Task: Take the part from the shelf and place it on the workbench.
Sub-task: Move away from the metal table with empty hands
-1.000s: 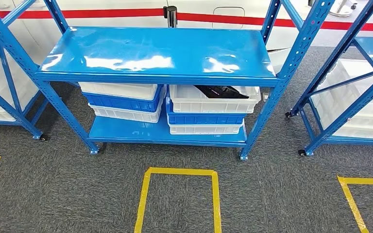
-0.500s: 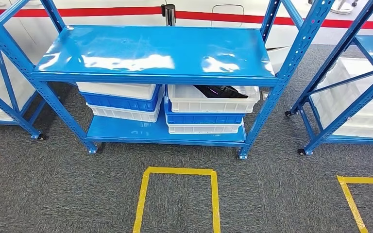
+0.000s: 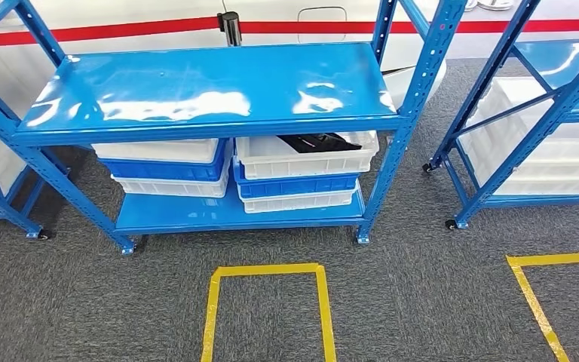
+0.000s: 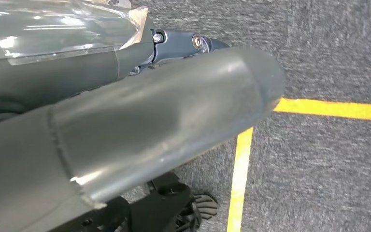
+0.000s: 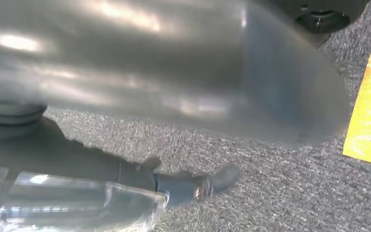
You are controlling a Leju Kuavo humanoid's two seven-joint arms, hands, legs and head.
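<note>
A black part (image 3: 313, 141) lies in the top white bin (image 3: 301, 162) of a stack on the lower level of the blue shelf (image 3: 211, 94), under the right half of its upper board. In the left wrist view my left hand (image 4: 164, 111) hangs over the grey carpet, thumb and dark fingers stretched out, holding nothing. My right hand (image 5: 174, 96) is blurred in the right wrist view, also above the carpet, with a dark finger extended and nothing in it.
A second stack of white and blue bins (image 3: 162, 166) stands left of the part's stack. Another blue rack (image 3: 528, 113) with white bins stands to the right. A yellow tape outline (image 3: 268, 302) marks the carpet in front of the shelf, with more tape (image 3: 531, 294) at right.
The whole picture has shifted to the left, so the camera has moved. The shelf, bins and part keep their places relative to each other.
</note>
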